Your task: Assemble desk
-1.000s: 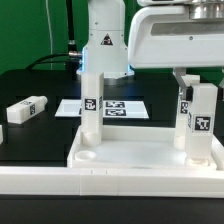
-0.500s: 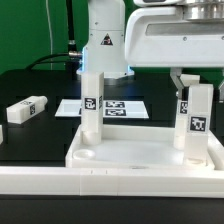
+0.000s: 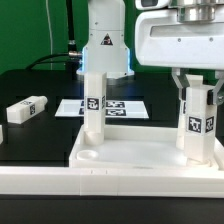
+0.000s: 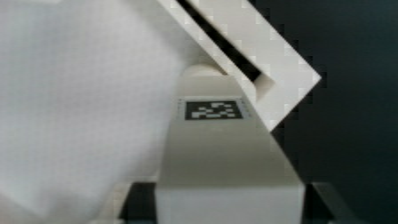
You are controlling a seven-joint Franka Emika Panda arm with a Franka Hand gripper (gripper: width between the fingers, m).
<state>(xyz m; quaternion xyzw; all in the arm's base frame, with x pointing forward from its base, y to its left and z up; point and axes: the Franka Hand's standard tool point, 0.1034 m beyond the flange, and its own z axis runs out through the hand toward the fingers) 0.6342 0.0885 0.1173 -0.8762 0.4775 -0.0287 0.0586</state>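
Since the earlier frame the gripper (image 3: pixel 197 84) has turned a good way round over the tray, and the tags on the gripped leg (image 3: pixel 197 125) now face more toward the exterior view's left. A black table (image 3: pixel 30 150) carries everything, with a green backdrop (image 3: pixel 25 30) behind it and the arm's white base (image 3: pixel 105 45) at the rear. Flat on the table behind the tray lies the marker board (image 3: pixel 125 106). A long white rail (image 3: pixel 100 185) runs across the front. The desk's tabletop (image 3: pixel 140 155) is a white tray with a raised rim, sitting just behind that rail. A standing leg (image 3: pixel 92 110) rises upright from its corner on the exterior view's left, showing a black-and-white tag. A loose leg (image 3: pixel 25 108) lies on its side on the table, well apart toward the exterior view's left. The gripped leg stands upright at the tray's end on the exterior view's right, its foot down on the tray; whether it sits fully in a socket cannot be told. The fingers (image 3: pixel 179 82) pinch its upper end from both sides. In the wrist view the same leg (image 4: pixel 217 150) runs down between the dark fingertips, its tag (image 4: pixel 217 110) facing the camera, with the tray's rim (image 4: pixel 249 50) beyond.
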